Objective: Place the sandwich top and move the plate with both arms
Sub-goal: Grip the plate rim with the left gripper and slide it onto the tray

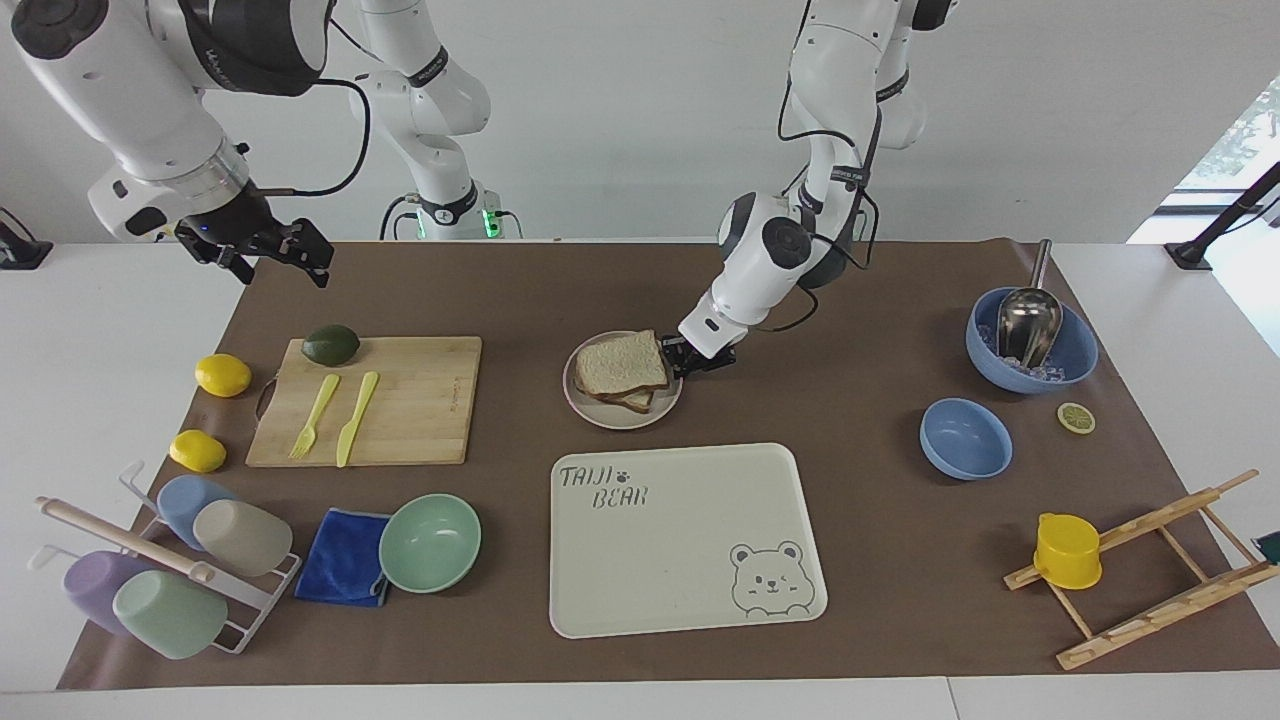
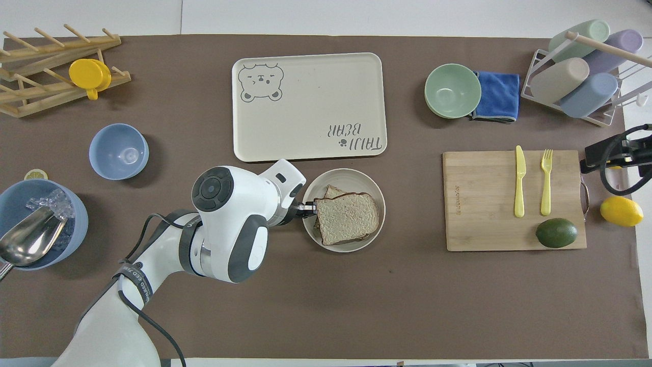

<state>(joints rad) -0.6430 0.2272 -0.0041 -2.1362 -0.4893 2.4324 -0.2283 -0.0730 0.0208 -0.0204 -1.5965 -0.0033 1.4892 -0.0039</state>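
Observation:
The beige plate [image 1: 600, 418] sits at mid-table, beside the tray's edge nearer the robots; it also shows in the overhead view [image 2: 351, 176]. On it the sandwich top [image 1: 620, 362], a pale bread slice [image 2: 349, 218], lies askew, shifted toward the robots. The lower slice [image 1: 632, 400] peeks out from under it [image 2: 332, 192]. My left gripper [image 1: 672, 356] is shut on the plate's rim at the left arm's side, touching the top slice's edge [image 2: 307, 207]. My right gripper [image 1: 280, 262] [image 2: 586, 159] waits open in the air over the table's edge beside the cutting board.
The cream Taiji Bear tray [image 1: 690, 540] lies farther from the robots than the plate. A cutting board [image 1: 420, 400] with avocado, fork and knife lies toward the right arm's end. Two blue bowls [image 1: 965, 438] stand toward the left arm's end, a mint bowl [image 1: 430, 542] by the cup rack.

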